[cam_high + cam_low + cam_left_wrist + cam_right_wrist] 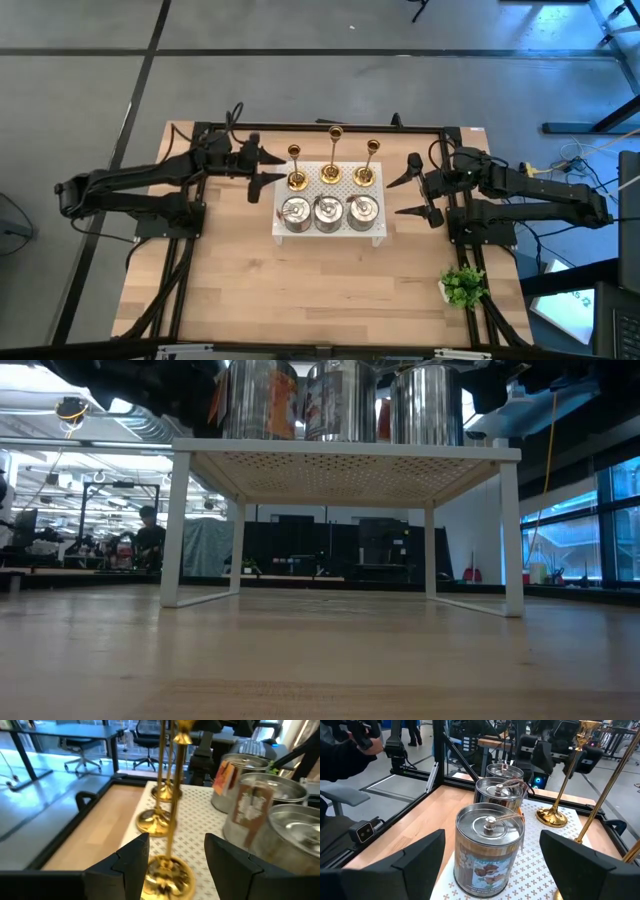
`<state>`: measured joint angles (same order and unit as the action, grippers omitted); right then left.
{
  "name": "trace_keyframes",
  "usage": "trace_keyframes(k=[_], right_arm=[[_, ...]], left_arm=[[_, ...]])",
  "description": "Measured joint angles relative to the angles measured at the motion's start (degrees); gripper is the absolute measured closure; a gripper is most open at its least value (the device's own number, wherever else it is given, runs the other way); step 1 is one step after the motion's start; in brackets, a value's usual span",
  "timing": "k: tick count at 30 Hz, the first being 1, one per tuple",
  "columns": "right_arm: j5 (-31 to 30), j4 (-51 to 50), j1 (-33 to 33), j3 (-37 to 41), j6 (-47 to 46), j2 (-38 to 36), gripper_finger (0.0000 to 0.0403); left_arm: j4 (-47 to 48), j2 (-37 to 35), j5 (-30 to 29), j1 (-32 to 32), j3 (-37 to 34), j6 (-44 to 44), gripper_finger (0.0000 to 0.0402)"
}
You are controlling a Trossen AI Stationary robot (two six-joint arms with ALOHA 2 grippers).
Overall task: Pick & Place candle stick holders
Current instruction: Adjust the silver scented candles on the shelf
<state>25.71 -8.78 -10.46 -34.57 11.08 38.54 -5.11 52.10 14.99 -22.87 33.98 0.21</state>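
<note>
Standing spread just short of the nearest gold candlestick (169, 820), left jaws (262, 168) touching nothing, the other two candlesticks (161, 775) lined up beyond on the white stand (325, 232). Holding wide open and empty, right jaws (412, 190) facing the nearest silver holder (490, 847), two more silver holders (500, 792) behind it on the same stand on the table (300, 290).

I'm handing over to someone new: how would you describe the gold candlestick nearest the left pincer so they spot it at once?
Find the white perforated stand mid-table. Its far row holds three gold candlesticks, its near row three silver tins. Yours is the gold candlestick at the row's end beside the left pincer, whose open fingers stop just short of it.
</note>
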Motion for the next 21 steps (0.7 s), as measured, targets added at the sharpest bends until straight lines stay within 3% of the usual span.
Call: trace_keyframes(k=[13, 21], right_arm=[[0.0, 0.4, 0.0, 0.0, -2.9, 0.0, 0.0075], [0.0, 1.2, 0.0, 0.0, -7.4, 0.0, 0.0075]], left_arm=[[6.0, -6.5, 0.0, 6.7, 0.0, -5.6, 0.0211], [6.6, -9.3, 0.1, 14.1, 0.0, -10.1, 0.0214]])
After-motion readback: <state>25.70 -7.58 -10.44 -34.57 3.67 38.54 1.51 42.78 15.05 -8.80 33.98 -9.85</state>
